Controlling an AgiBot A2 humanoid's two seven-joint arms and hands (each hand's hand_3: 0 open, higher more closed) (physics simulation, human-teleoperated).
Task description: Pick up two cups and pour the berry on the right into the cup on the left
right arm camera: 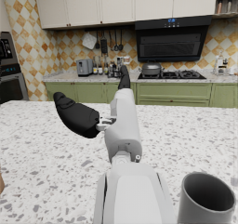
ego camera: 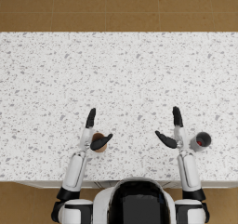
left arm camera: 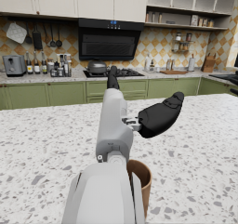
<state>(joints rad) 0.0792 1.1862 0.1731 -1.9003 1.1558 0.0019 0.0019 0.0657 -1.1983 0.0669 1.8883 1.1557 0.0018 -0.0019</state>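
Two cups stand on the speckled white countertop (ego camera: 121, 74), one by each wrist. At the left, the brown cup (ego camera: 98, 142) sits just inside the left arm; from above, the thumb crosses its rim and hides part of its mouth, so nothing of its inside can be read there. In the left wrist view the same cup shows at the forearm's side, its near wall cut off by the white sleeve and only a slice of its dark interior visible. The left hand (ego camera: 93, 131) holds nothing: its fingers reach straight forward over the counter, the thumb splayed wide toward the middle, and the cup lies back of the palm beside the wrist rather than between the digits.

Toward the right, the right hand (ego camera: 173, 130) mirrors it, fingers stretched ahead, thumb thrown inward, empty. The grey cup (ego camera: 201, 141) stands just outside the right wrist, touching or nearly touching it; which cannot be told. From the head view a small reddish spot, the berry (ego camera: 202, 139), shows in its dark mouth, too small to make out clearly. In the right wrist view the grey cup's base is cut off and its interior looks plain grey, the berry hidden.
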